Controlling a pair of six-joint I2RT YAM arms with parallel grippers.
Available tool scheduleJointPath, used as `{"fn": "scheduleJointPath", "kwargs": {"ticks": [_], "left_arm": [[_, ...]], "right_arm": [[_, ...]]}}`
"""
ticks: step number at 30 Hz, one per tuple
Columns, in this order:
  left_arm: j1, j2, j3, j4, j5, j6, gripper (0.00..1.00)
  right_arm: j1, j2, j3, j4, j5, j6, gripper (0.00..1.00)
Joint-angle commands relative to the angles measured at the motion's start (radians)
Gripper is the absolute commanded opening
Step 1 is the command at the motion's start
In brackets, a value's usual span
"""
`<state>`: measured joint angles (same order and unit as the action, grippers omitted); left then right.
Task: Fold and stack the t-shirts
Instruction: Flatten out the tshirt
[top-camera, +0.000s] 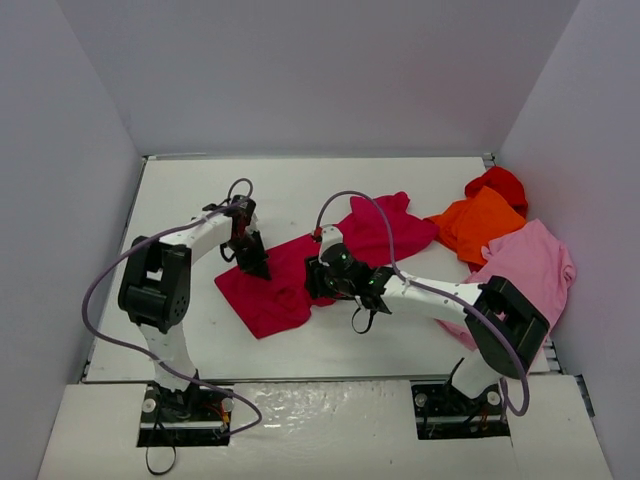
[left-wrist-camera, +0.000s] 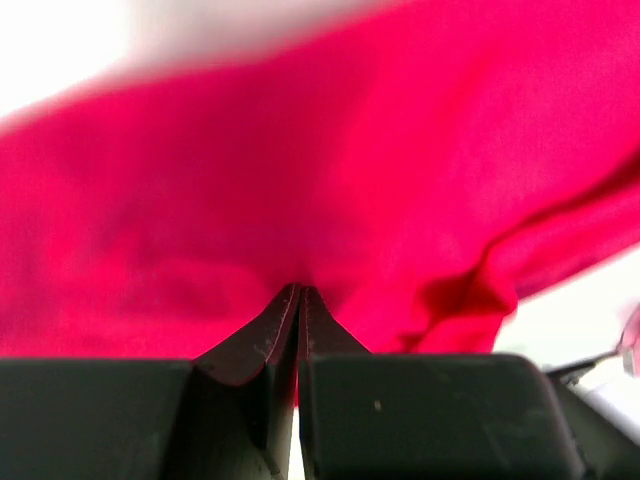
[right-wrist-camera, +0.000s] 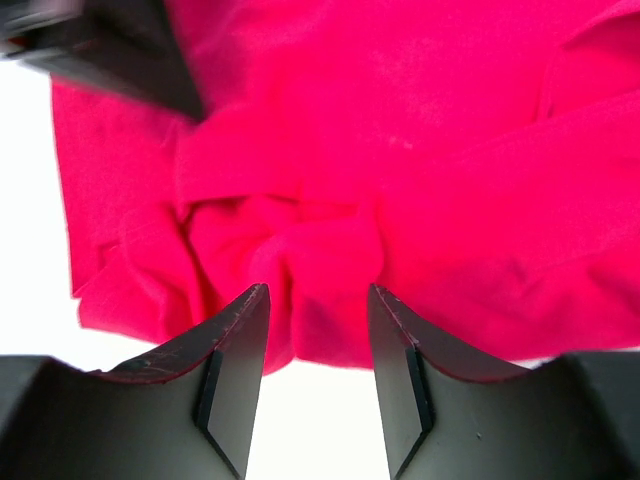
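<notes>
Left gripper (left-wrist-camera: 299, 293) shut and empty above crimson t-shirt (left-wrist-camera: 250, 190), edges blurred

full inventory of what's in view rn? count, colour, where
crimson t-shirt: 1, magenta-red, rumpled, mid-table
light pink t-shirt: 1, pale pink, right edge of table
orange t-shirt: 1, orange, far right, next to the pink one
bright red t-shirt: 1, red, far right corner, behind the orange one
table: 1, white, under all of it
walls: 3, pale grey, left, back, right
cables: 2, purple, one looped along each arm
left arm, right arm: 2, white with black joints, bases at near edge
left gripper: 1, black, shut and empty above crimson t-shirt
right gripper: 1, black, jaws apart above crimson t-shirt
</notes>
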<state>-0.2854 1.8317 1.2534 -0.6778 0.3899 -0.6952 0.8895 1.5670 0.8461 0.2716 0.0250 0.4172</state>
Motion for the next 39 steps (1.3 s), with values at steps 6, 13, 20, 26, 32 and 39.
{"fn": "scheduleJointPath", "kwargs": {"ticks": [6, 13, 20, 26, 32, 39], "left_arm": [[-0.013, 0.204, 0.17, -0.118, -0.062, -0.02, 0.0], [-0.005, 0.351, 0.393, -0.26, -0.26, 0.033, 0.0], [-0.007, 0.402, 0.6, -0.318, -0.531, 0.079, 0.0], [-0.008, 0.359, 0.64, -0.291, -0.579, 0.128, 0.0], [-0.006, 0.242, 0.593, -0.219, -0.528, 0.153, 0.0], [0.004, 0.209, 0.58, -0.22, -0.464, 0.153, 0.0]], "right_arm": [[0.023, -0.197, -0.002, 0.019, -0.009, 0.003, 0.39], [0.107, -0.226, -0.016, 0.014, 0.036, 0.021, 0.39], [0.226, -0.133, -0.013, 0.057, 0.08, 0.051, 0.38], [0.29, -0.01, 0.005, 0.13, 0.061, 0.066, 0.38], [0.306, 0.076, 0.018, 0.172, 0.108, 0.051, 0.36], [0.28, 0.225, 0.239, 0.138, 0.092, -0.024, 0.34]]}}
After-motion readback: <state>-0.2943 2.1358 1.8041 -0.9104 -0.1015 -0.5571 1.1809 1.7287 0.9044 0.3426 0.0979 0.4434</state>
